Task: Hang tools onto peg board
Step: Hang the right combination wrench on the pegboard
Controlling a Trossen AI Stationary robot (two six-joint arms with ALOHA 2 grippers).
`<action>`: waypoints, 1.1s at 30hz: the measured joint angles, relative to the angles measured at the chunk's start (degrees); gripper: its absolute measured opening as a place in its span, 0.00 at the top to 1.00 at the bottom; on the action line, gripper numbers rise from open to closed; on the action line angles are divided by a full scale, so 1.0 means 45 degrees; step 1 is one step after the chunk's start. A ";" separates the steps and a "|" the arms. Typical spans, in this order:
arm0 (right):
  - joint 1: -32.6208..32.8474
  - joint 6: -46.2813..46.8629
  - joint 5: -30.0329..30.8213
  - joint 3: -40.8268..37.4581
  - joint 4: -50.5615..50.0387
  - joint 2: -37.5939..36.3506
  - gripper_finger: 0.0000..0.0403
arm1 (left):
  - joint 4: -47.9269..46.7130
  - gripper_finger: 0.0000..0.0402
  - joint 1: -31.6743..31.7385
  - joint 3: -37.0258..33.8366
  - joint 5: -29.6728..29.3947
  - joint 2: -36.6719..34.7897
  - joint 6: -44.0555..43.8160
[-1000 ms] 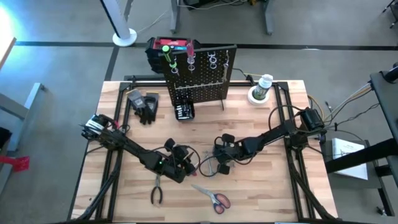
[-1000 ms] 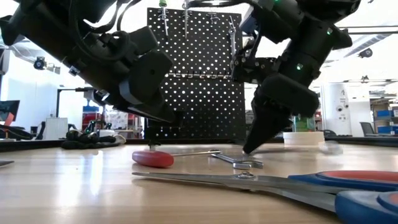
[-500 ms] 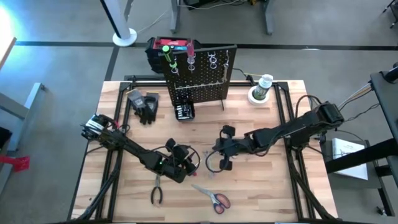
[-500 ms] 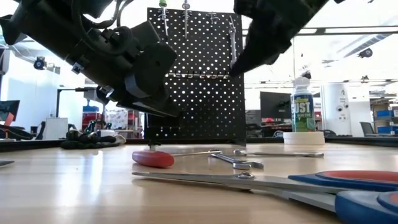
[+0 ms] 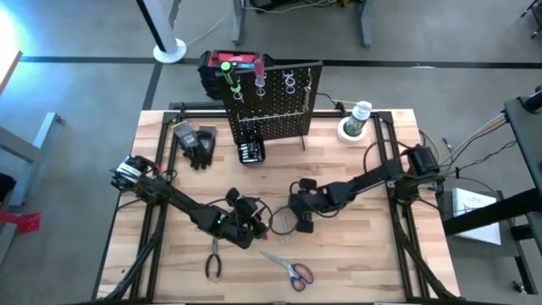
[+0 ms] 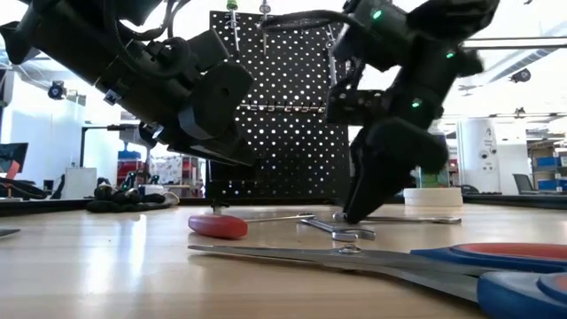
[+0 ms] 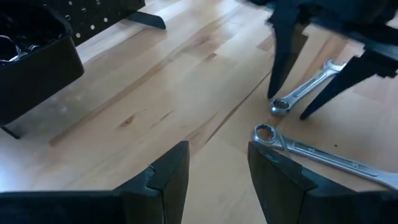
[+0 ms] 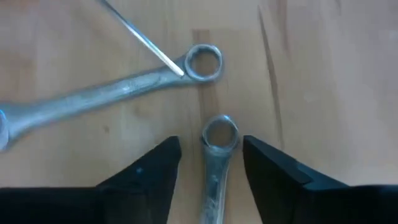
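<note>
Two silver wrenches lie flat on the table. My right gripper stands open, pointing down, with a finger on each side of one wrench's ring end, touching neither side. The other wrench lies across, just beyond it. My left gripper hovers open and low beside them, with nothing between its fingers. A red-handled screwdriver, red-handled scissors and black pliers lie on the table. The peg board stands at the far edge with a green-handled screwdriver and a red-handled one hung at its top.
Black gloves and a small black box of bits lie in front of the peg board. A red-and-black toolbox stands behind it. A spray can stands at the far right. Bare wood shows at the near right.
My right gripper rose off the table. It has since come back down over the wrenches, its fingers now astride one ring end. One wrench has shifted; the other tools lie where they were.
</note>
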 joint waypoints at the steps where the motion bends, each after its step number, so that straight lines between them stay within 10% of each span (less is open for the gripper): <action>1: -0.0142 0.0006 -0.0379 0.0041 0.0049 0.0150 0.54 | 0.0004 0.61 0.0000 0.0000 0.0000 0.0000 0.0000; 5: -0.0515 0.0125 -0.0746 0.0102 0.0072 0.0467 0.56 | 0.0033 0.61 0.0000 0.0000 0.0000 0.0000 0.0000; 15: -0.0655 -0.0227 -0.0640 0.0039 -0.0317 -0.0069 0.97 | 0.0062 0.61 0.0000 0.0000 0.0013 0.0000 0.0000; 33: -0.0598 -0.0163 -0.0607 -0.0042 -0.1149 -0.1316 1.00 | 0.0054 0.61 0.0000 0.0000 0.0025 0.0000 0.0000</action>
